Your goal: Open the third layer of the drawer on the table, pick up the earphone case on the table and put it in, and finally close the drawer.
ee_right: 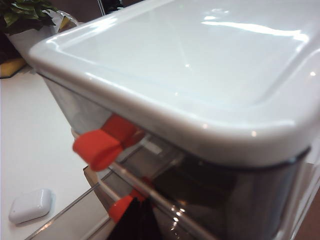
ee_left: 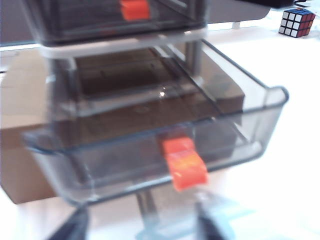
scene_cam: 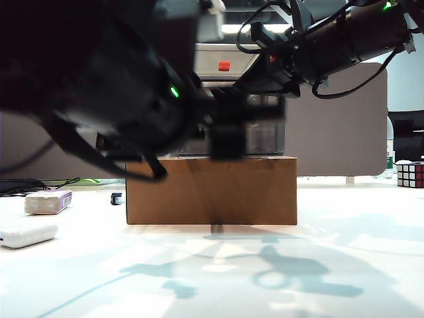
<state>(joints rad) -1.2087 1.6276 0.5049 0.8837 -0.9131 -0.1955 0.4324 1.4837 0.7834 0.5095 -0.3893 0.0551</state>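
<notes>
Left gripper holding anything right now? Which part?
Nothing. The left gripper stands open just in front of the third layer's red handle, clear of it; that drawer is pulled out.

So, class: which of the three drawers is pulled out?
The lowest drawer, pulled out in front of the left gripper; the drawer above sits pushed in.

The third layer (ee_left: 150, 145) stands pulled out, its red handle (ee_left: 184, 164) just above the parted left tool (ee_left: 142, 225).
</notes>
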